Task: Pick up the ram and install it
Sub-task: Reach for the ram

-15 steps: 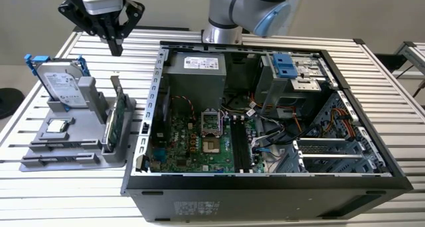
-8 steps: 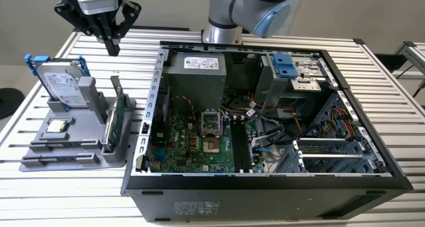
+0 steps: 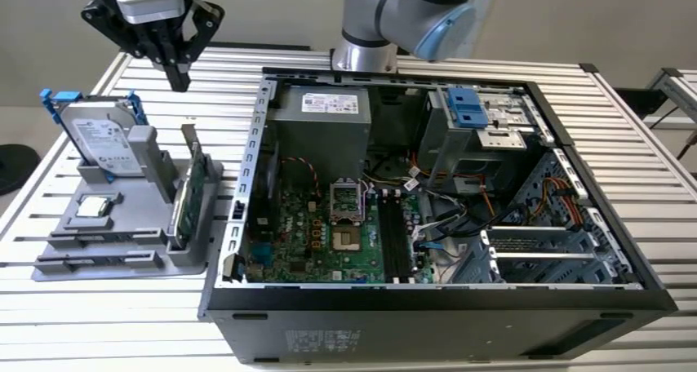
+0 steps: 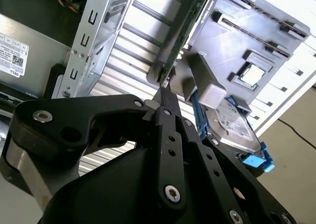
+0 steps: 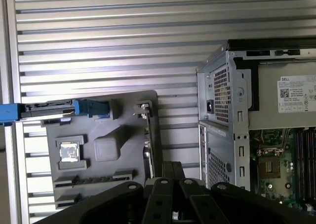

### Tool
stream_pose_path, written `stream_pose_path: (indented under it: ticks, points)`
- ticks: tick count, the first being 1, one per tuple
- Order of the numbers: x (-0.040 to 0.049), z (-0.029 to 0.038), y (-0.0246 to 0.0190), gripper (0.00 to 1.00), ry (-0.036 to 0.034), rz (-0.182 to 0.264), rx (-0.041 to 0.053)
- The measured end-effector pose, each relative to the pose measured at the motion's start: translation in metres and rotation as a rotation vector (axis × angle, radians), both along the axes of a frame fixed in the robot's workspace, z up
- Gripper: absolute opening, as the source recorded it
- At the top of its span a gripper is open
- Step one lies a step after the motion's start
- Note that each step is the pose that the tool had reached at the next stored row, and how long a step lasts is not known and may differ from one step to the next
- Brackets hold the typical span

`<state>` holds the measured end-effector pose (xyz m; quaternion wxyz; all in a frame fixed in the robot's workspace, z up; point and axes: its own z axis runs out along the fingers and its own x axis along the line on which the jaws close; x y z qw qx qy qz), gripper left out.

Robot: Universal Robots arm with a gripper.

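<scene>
The gripper (image 3: 178, 81) is hovering above the tabletop (image 3: 642, 184) near the drive (image 3: 104, 139), jaws closing together on nothing.

Exterior view: we look down from high on the whole desk (image 3: 654, 168), open computer case (image 3: 436, 294) central, grey holder (image 3: 120, 262) at the exterior view's left.
First wrist view: we face straight down past the claw (image 5: 168, 166), well above the desk.
Second wrist view: we slant close along the claw.
Shared: all three see grey holder and computer case.
</scene>
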<state>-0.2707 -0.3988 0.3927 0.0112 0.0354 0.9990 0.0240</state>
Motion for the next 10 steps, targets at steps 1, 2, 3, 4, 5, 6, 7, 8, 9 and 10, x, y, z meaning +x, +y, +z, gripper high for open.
stream_pose_path:
  ticks: [1, 2, 3, 4, 5, 6, 7, 8, 9, 10]
  points:
    - [-0.0008, 0.0, 0.0, 0.0, -0.0001, 0.0, 0.0]
    - [-0.0017, 0.0, 0.0, 0.0, -0.0001, 0.0, 0.0001]
    - [-0.0026, 0.0, 0.0, 0.0, -0.0001, 0.0, 0.0]
    - [-0.0034, 0.0, 0.0, 0.0, 0.0, 0.0, 0.0]
    - [-0.0043, 0.0, 0.0, 0.0, 0.0, 0.0, 0.0]
    - [-0.0052, 0.0, 0.0, 0.0, -0.0001, 0.0, 0.0]
    - [-0.0061, 0.0, 0.0, 0.0, 0.0, 0.0, 0.0]
    - [-0.007, 0.0, 0.0, 0.0, -0.0001, 0.0, 0.0001]
    - [-0.0079, 0.0, 0.0, 0.0, -0.0001, 0.0, 0.0]
    - [-0.0087, -0.0001, 0.0, 0.0, -0.0001, 0.0, 0.0001]
